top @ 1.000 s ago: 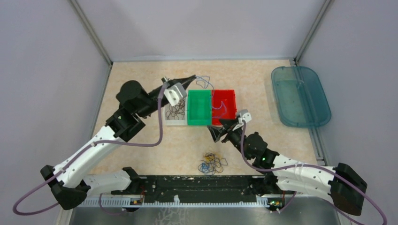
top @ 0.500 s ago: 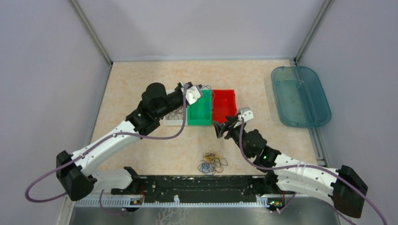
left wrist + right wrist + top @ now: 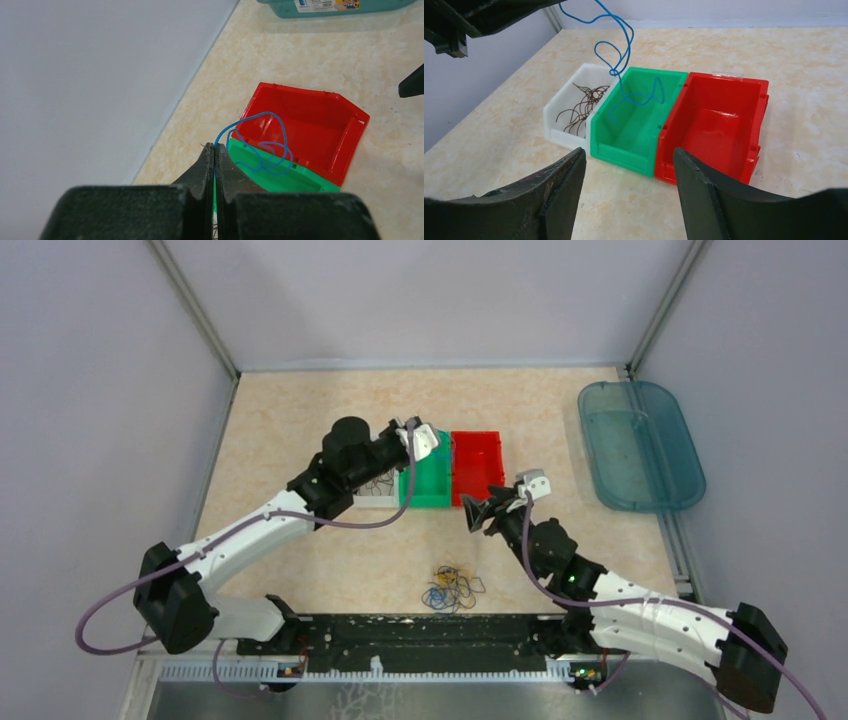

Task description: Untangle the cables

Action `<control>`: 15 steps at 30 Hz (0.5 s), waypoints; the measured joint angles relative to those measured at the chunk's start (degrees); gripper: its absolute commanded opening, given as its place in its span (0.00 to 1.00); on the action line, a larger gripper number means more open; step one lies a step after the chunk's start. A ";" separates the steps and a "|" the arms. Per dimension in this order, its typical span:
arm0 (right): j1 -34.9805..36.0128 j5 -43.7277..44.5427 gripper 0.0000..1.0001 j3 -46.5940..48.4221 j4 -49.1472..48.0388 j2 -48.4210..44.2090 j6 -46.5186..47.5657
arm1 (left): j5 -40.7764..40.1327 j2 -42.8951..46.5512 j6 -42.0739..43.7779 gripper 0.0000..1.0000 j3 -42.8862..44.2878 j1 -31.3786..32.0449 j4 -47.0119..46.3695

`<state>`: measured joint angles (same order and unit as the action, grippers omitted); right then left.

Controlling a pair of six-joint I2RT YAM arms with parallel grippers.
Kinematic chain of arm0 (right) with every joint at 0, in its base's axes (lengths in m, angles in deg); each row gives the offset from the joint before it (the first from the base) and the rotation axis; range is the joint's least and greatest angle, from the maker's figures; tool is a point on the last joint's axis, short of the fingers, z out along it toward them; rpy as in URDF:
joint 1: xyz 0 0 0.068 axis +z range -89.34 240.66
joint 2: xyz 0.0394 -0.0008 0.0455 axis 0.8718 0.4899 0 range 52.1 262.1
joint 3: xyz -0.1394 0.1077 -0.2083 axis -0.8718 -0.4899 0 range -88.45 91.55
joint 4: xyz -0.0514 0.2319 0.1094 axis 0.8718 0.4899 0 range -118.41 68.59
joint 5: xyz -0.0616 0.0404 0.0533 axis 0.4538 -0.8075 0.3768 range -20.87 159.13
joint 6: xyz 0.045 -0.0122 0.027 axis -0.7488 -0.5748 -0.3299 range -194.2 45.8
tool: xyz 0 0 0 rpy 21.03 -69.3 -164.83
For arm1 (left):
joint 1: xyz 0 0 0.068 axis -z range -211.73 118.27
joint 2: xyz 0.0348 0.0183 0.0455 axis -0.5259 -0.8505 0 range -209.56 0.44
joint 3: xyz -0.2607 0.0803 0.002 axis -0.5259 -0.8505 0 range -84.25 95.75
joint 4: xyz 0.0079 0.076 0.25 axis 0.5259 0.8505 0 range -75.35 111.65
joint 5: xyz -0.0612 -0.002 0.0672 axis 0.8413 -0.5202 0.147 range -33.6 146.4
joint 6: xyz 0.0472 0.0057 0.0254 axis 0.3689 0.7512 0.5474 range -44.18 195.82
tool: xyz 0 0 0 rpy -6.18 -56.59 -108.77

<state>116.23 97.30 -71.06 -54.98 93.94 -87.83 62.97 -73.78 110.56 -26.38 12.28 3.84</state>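
My left gripper is shut on one end of a thin blue cable. It holds the cable above the back of the green bin, and the cable's curly lower end hangs into that bin. The remaining cables lie in a small mixed tangle on the table near the arm bases. Dark brown cables lie in the white bin. My right gripper is open and empty, well above the table just in front of the red bin.
The white, green and red bins stand side by side mid-table. The red bin holds nothing. A teal tray sits at the far right. Grey walls close in the back and both sides.
The left arm came down, lowering the blue cable over the green bin, and its loose end came out of the red bin. The right gripper drew back slightly to the right.
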 measured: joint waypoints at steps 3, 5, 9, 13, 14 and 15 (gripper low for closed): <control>-0.02 0.85 0.64 -0.02 0.28 -0.92 -0.02 | -0.04 -1.07 -0.02 0.00 0.00 -0.15 -0.79; -0.11 1.07 0.64 -0.02 0.57 -1.05 -0.02 | -0.17 -1.66 -0.04 0.00 0.00 -0.24 -0.92; -0.24 1.07 0.64 -0.02 1.20 -1.22 -0.04 | -1.05 -3.19 -0.09 0.00 0.00 -0.31 -1.25; -0.26 1.03 0.64 -0.02 2.49 -2.12 -0.04 | -2.29 -5.05 -0.26 0.00 -0.24 -0.92 -1.33; -0.26 1.03 0.64 -0.02 2.82 -2.49 -0.04 | -2.51 -5.62 -0.26 0.00 -0.28 -1.29 -1.42; -0.26 1.05 0.64 -0.02 3.08 -2.86 -0.04 | -2.62 -6.19 -0.28 0.00 -0.31 -1.79 -1.62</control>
<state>115.97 98.35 -71.08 -51.90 91.08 -87.87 60.34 -79.96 110.28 -26.69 10.49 2.22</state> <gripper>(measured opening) 0.639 0.005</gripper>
